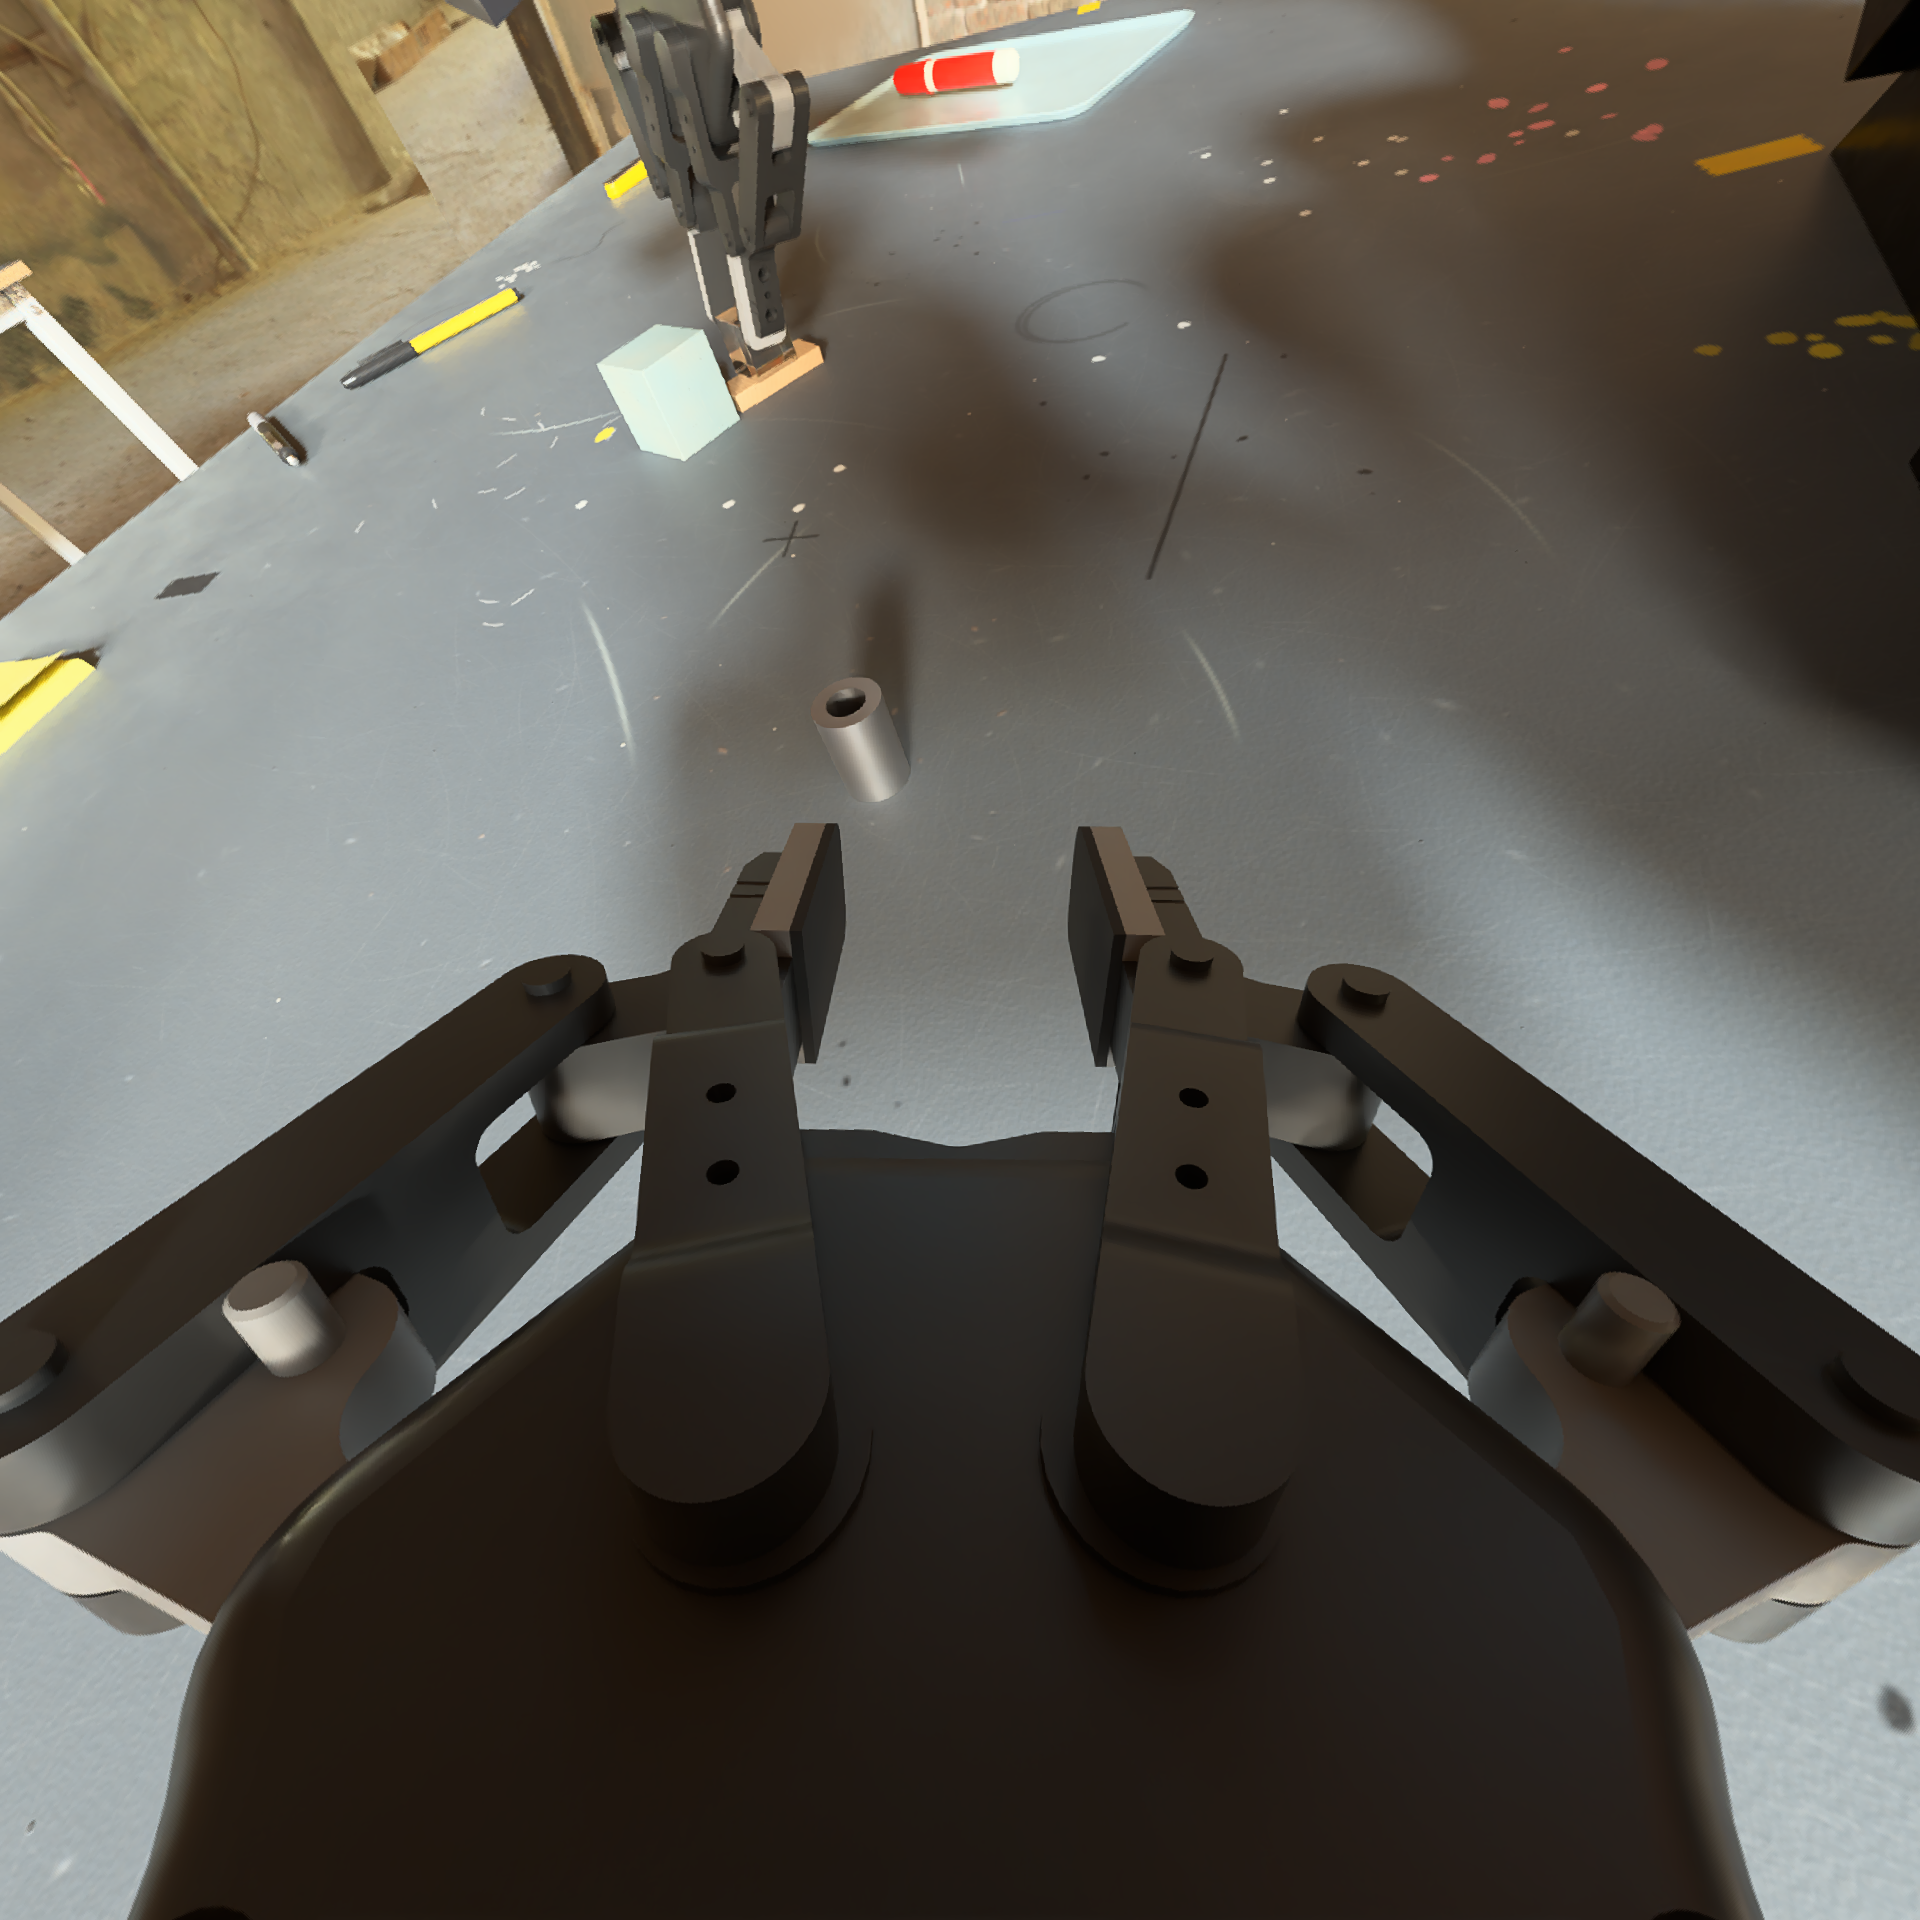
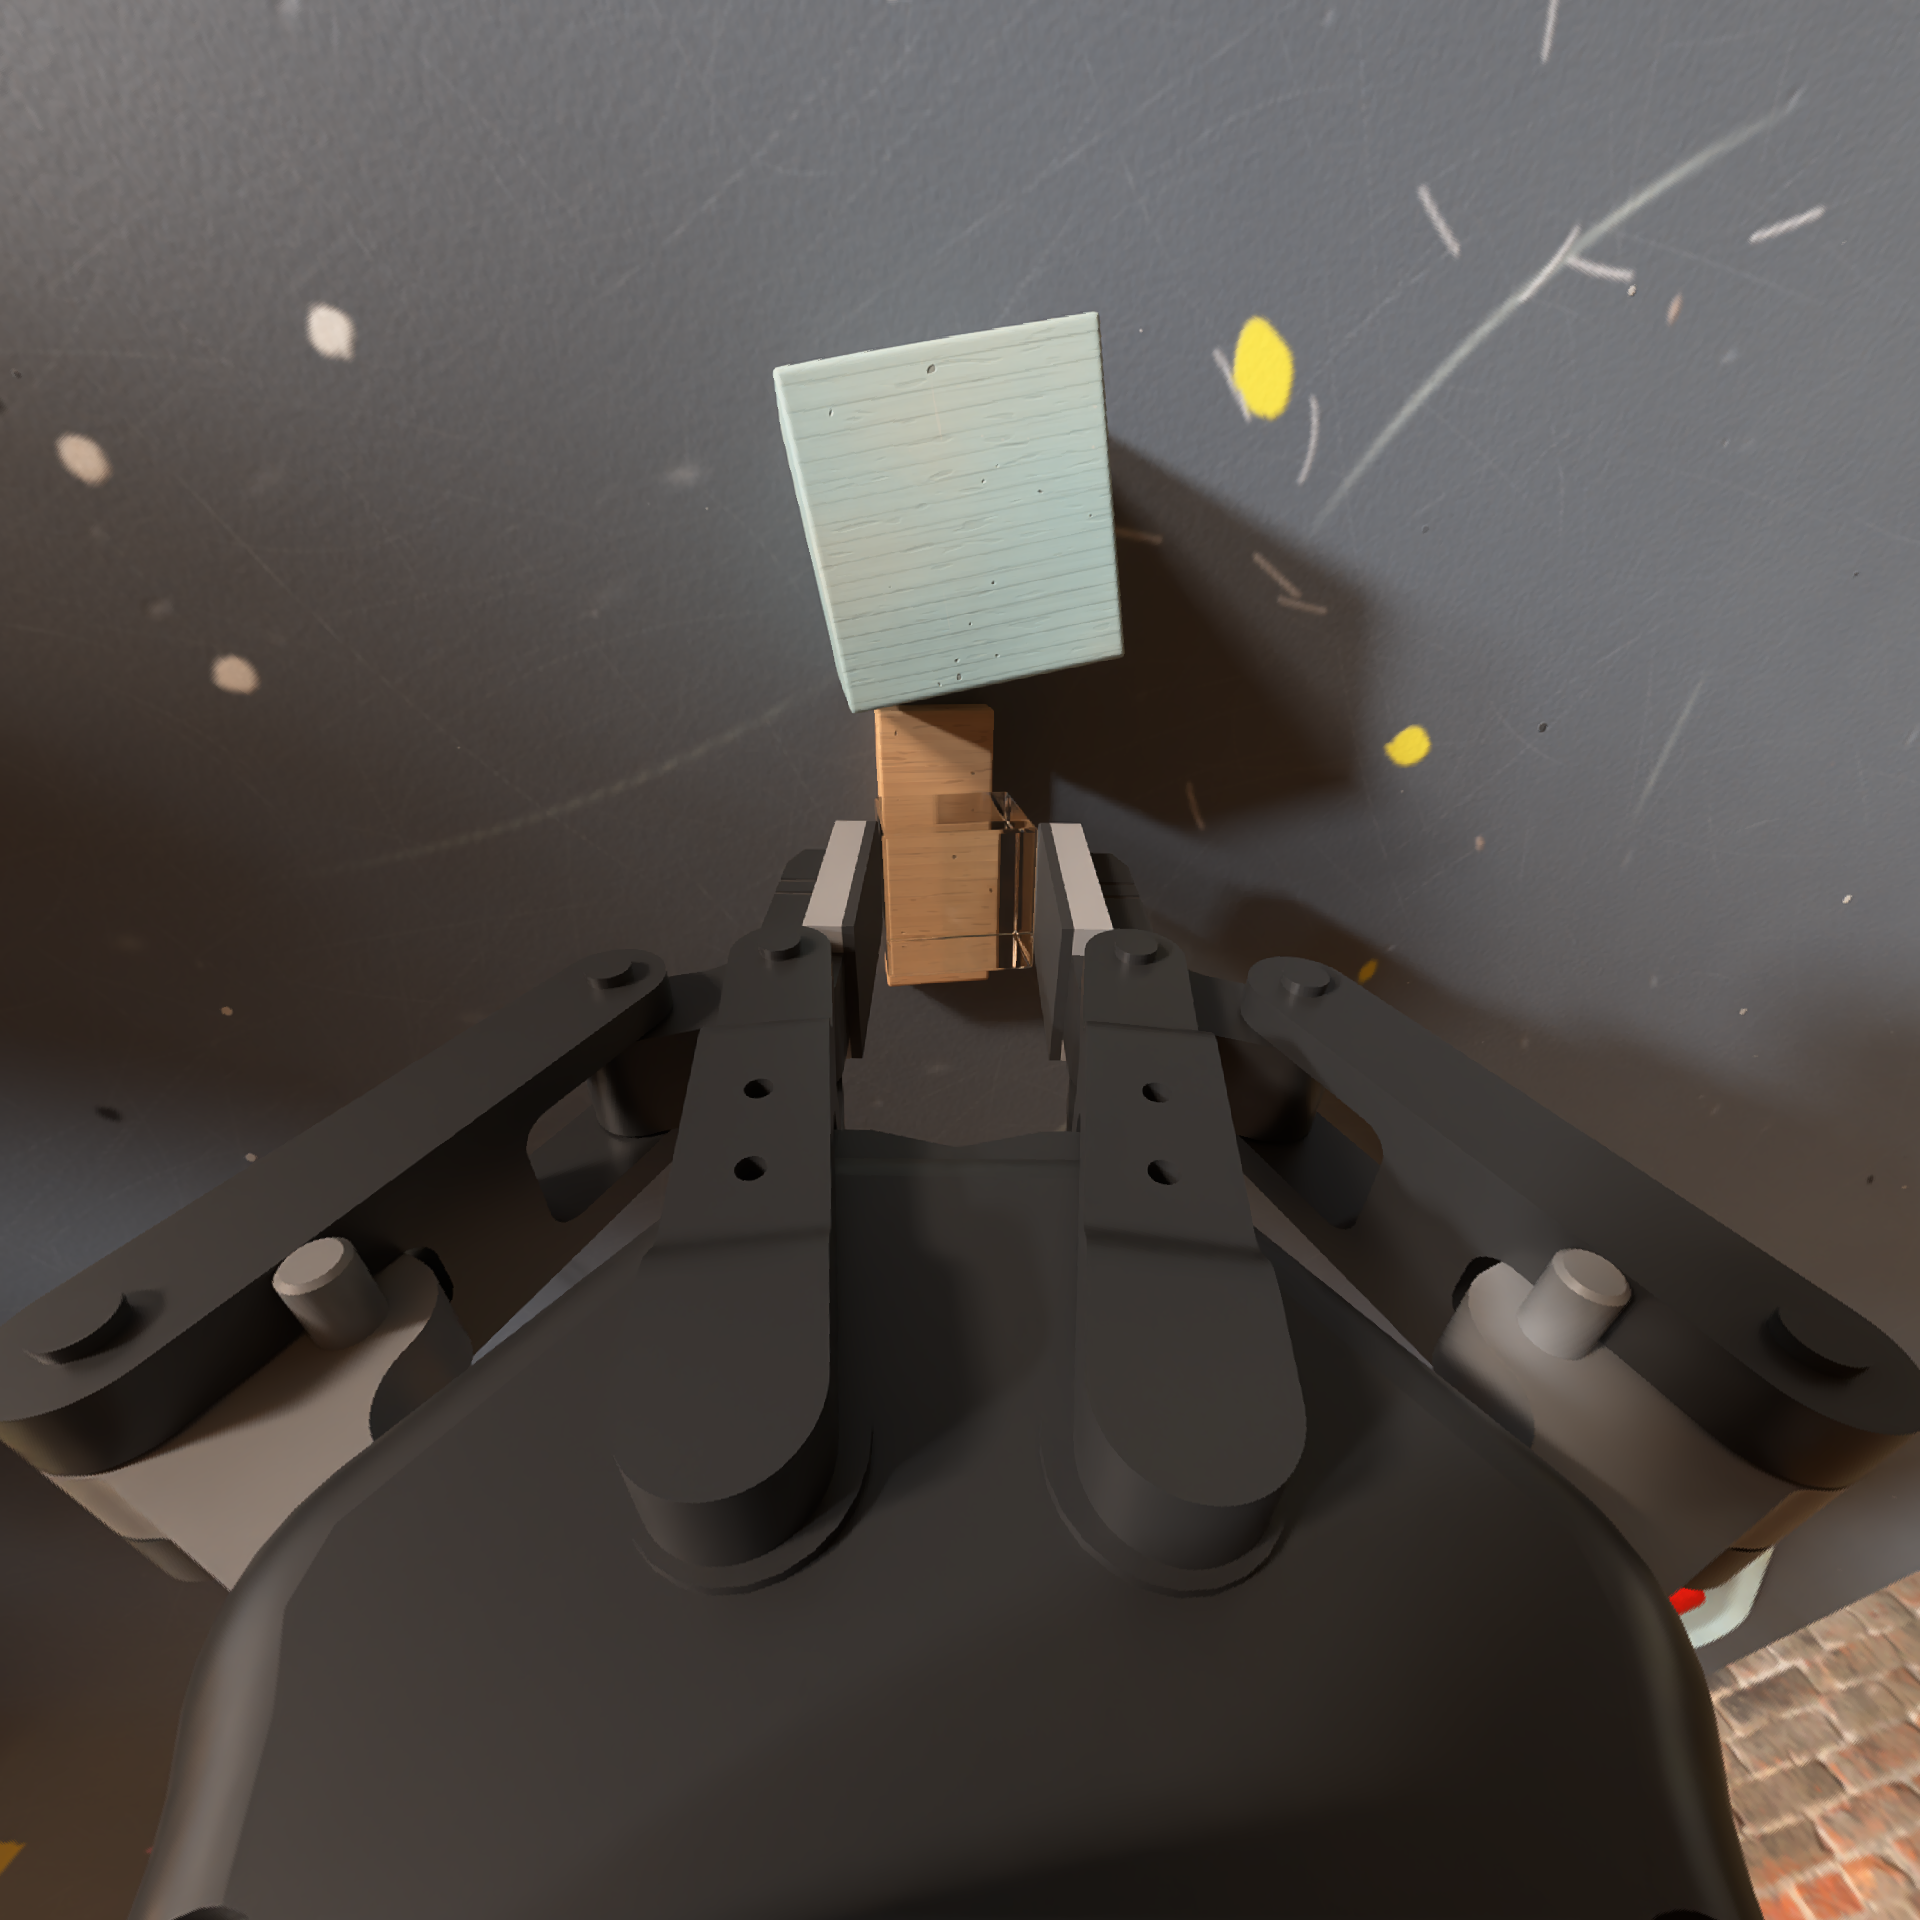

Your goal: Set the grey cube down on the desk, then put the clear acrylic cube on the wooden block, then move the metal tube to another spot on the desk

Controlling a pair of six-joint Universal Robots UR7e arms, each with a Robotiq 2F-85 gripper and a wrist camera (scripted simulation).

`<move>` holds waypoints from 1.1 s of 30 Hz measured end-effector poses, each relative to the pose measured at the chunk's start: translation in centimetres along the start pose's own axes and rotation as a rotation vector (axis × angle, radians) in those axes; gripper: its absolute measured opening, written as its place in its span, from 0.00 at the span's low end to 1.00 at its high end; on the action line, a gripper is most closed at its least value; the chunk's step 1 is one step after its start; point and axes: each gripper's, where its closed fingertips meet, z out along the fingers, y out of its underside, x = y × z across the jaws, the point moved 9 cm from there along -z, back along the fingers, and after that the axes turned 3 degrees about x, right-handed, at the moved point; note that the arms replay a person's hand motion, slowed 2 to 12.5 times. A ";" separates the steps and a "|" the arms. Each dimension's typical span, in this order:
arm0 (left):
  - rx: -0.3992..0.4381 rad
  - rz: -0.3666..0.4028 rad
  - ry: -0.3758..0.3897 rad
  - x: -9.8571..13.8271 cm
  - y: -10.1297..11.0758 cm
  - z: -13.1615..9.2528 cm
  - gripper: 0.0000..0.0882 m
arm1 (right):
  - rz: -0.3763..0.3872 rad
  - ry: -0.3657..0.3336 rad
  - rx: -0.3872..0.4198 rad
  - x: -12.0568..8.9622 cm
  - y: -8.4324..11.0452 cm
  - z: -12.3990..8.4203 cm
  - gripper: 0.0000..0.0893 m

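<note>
In the left wrist view my left gripper (image 1: 956,873) is open and empty, low over the grey desk (image 1: 1351,779). The short metal tube (image 1: 860,738) lies on the desk just ahead of my left fingertip. Farther off, the pale grey cube (image 1: 665,390) rests on the desk beside the wooden block (image 1: 779,372), with my right gripper (image 1: 753,322) pointing down onto the block. In the right wrist view my right gripper (image 2: 956,904) is shut on the clear acrylic cube (image 2: 1013,883), held over the wooden block (image 2: 930,769). The grey cube (image 2: 951,509) sits just beyond the block.
A yellow and black marker (image 1: 431,338) and a small dark item (image 1: 275,436) lie near the desk's left edge. A red and white stick (image 1: 956,73) rests on a pale mat (image 1: 1091,94) at the back. A dark object (image 1: 1881,187) stands at the right edge.
</note>
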 end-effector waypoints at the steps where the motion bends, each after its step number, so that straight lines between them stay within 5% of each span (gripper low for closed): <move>1: 0.000 0.000 0.000 0.0 0.0 0.0 0.45 | -0.001 0.003 -0.001 0.0 0.0 0.0 0.30; 8: -0.001 0.005 -0.004 0.0 0.0 0.0 0.45 | -0.012 0.035 -0.002 -0.2 -0.1 -0.6 0.30; 9: -0.001 0.005 -0.005 0.0 -0.1 -0.1 0.45 | -0.012 0.039 0.009 -0.3 -0.2 -0.9 0.34; 11: 0.002 0.005 -0.006 0.0 -0.1 -0.1 0.45 | -0.012 0.048 0.046 -0.4 -0.5 -1.8 0.60; 18: 0.009 0.004 -0.005 -0.1 -0.2 -0.2 0.45 | -0.054 0.074 0.225 -2.3 -2.4 -6.7 0.57; 26: 0.002 0.015 0.006 0.2 -0.2 -0.1 0.45 | -0.169 0.039 0.386 -8.4 -5.5 -12.3 0.57; 33: -0.004 0.038 0.013 0.5 -0.3 -0.1 0.45 | -0.337 -0.002 0.393 -16.0 -8.2 -14.2 0.57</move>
